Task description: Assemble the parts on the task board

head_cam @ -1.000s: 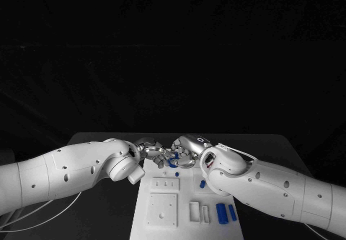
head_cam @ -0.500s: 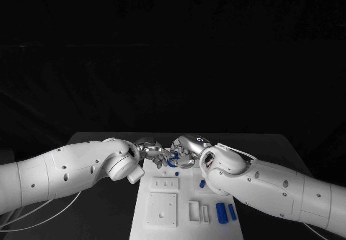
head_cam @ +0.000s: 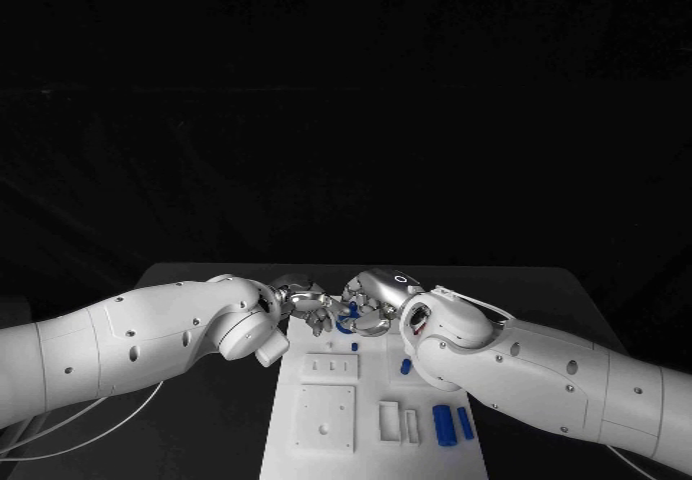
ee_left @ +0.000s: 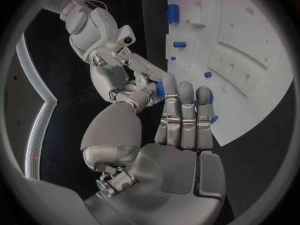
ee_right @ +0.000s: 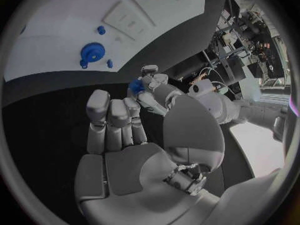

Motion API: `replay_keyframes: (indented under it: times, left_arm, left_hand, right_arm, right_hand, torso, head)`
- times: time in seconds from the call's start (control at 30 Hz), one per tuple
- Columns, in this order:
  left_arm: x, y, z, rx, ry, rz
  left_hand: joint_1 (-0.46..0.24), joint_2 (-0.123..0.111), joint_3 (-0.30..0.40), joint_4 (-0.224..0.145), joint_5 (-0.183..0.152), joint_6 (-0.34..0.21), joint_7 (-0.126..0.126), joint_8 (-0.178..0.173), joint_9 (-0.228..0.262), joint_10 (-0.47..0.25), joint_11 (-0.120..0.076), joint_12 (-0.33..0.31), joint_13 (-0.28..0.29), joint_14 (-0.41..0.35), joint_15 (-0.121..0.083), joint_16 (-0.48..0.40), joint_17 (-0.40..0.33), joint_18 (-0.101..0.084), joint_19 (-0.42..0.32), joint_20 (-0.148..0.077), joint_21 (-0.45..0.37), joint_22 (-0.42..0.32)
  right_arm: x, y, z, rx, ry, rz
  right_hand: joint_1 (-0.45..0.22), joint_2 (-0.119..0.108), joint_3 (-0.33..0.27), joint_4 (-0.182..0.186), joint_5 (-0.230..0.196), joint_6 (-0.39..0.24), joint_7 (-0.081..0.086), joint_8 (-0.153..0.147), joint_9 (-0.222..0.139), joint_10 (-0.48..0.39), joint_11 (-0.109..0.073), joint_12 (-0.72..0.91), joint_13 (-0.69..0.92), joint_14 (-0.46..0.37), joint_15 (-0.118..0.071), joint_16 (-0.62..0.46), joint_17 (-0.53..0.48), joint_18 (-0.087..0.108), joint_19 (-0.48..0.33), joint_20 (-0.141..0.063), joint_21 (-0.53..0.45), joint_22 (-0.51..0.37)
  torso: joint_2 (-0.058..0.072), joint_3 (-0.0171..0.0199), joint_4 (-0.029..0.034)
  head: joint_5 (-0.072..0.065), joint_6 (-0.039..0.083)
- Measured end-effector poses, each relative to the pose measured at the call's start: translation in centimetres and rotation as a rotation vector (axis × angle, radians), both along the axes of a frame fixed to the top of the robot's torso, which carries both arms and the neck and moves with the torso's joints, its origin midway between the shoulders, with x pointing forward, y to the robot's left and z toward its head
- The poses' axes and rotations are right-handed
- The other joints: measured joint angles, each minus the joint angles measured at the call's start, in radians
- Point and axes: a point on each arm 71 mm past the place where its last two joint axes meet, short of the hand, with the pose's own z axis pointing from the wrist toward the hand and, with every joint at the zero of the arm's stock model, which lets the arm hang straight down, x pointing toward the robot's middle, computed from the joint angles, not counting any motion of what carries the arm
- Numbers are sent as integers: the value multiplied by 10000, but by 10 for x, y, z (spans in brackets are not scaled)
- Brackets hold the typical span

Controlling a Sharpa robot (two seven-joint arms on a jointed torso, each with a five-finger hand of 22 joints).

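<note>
Small blue part point(ee_left: 160, 89) pinched at the fingertips of the right hand point(head_cam: 378, 303), above the far end of the task board point(head_cam: 378, 375); seen also from the right wrist point(ee_right: 136, 86). Left hand point(head_cam: 300, 302) close alongside, fingertips meeting the right hand's around the part. Whether grasping it or only touching, cannot tell; a second blue piece point(ee_left: 204, 96) visible behind its fingers point(ee_left: 186, 116), held or merely lying behind, unclear.

Handling, judged: light, rigid, smooth plastic, likely slippery against metal fingertips; too small for more than a fingertip pinch. Best taken across its short sides, mating end left free.

Elsewhere on the board: blue gear point(ee_right: 92, 53) standing near the far end, small blue peg point(head_cam: 355, 346) just below the hands, another blue piece point(head_cam: 405, 366) mid-board, two blue cylinders point(head_cam: 451, 423) side by side at the near right corner, beside white recessed blocks point(head_cam: 326, 418)
</note>
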Motion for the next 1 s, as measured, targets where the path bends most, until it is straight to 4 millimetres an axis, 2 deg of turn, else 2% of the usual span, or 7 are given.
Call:
replay_keyframes:
  times: [0.37, 0.43, 0.6, 0.67, 0.8, 0.9, 1.0]
  left_arm:
    - [0, 0, 0, 145, 19, -42]
    - [0, 0, -1, 171, 10, -36]
    - [3, 2, -1, 378, -74, 44]
    - [3, 2, -1, 444, -92, 45]
    - [3, 3, -5, 618, -114, 77]
    - [3, 2, -7, 891, -254, 9]
    - [3, 3, -7, 1264, -458, -97]
  left_hand:
    - [-119, -13, 42, -43, 340, 49, 26, -3, 237, -41, -36, 521, 252, 88, -89, 332, -1, 1, 0, 0, 363, 6]
    - [-133, -27, 82, -83, 412, 50, 26, -3, 436, -41, -37, 567, 273, 88, -89, 356, -11, 1, 0, 1, 435, 8]
    - [-211, -105, 97, -181, 851, 118, 23, -5, 931, 34, -112, 764, 340, 179, -178, 483, -56, 0, 1, 0, 592, 7]
    - [-224, -118, 70, -208, 872, 123, 22, -5, 999, 37, -115, 791, 344, 196, -195, 525, -67, 1, 1, 0, 636, 7]
    - [-250, -144, 70, -209, 872, 139, 7, -24, 1005, 37, -115, 791, 344, 196, -196, 525, -66, 1, 1, 0, 636, 6]
    - [-278, -172, 70, -209, 914, 187, -39, -41, 1024, 103, -181, 888, 385, 268, -266, 572, -66, 2, 131, -16, 712, 6]
    - [-316, -210, 80, -219, 1133, 240, -58, -43, 1029, 125, -204, 935, 405, 305, -304, 619, -92, 2, 131, -17, 786, 5]
  right_arm:
    - [1, -1, -2, 40, 83, -8]
    - [2, -3, -3, 50, 105, -43]
    - [7, -13, -6, 95, 152, -319]
    - [8, -15, -6, 156, 149, -371]
    - [8, -21, -5, 311, 117, -447]
    - [9, -34, -6, 390, 115, -602]
    - [10, -55, -10, 492, 182, -885]
  right_hand:
    - [8, -86, -46, 45, 0, 30, 28, -21, 3, -38, -38, -39, -12, -1, 1, -2, 0, -1, -14, 15, -22, -1]
    - [-83, -202, -112, 112, 0, 12, 161, -38, 16, -62, -14, -116, -31, -2, 2, -60, -6, 0, -15, 16, -57, -1]
    - [-395, -700, -477, 276, 464, -352, 546, -466, -126, -371, 216, -401, -182, -148, 143, -198, -42, -39, -195, 4, -202, -1]
    - [-569, -874, -922, 217, 859, -707, 544, -723, -215, -569, 340, -521, -262, -274, 268, -261, -42, -48, -354, 6, -314, -15]
    - [-622, -926, -1122, 177, 940, -896, 559, -809, -255, -633, 373, -554, -280, -306, 300, -270, -42, -50, -379, 10, -328, -19]
    - [-872, -1015, -1539, 28, 930, -1315, 582, -1103, -366, -833, 539, -657, -326, -474, 464, -335, -42, -50, -559, 16, -429, -22]
    - [-873, -1015, -1826, -83, 1048, -1473, 705, -1123, -368, -973, 677, -670, -386, -582, 570, -377, -35, -54, -714, 34, -547, -43]
  torso:
    - [-2, 5, -1]
    - [-2, 7, -4]
    - [-1, 10, -9]
    - [2, 12, -10]
    - [5, 15, -14]
    - [5, 16, -11]
    - [5, 15, 9]
  head:
    - [-16, -14]
    - [-18, -18]
    - [-24, -45]
    - [-24, -58]
    - [-22, -92]
    - [-42, -107]
    - [-73, -131]
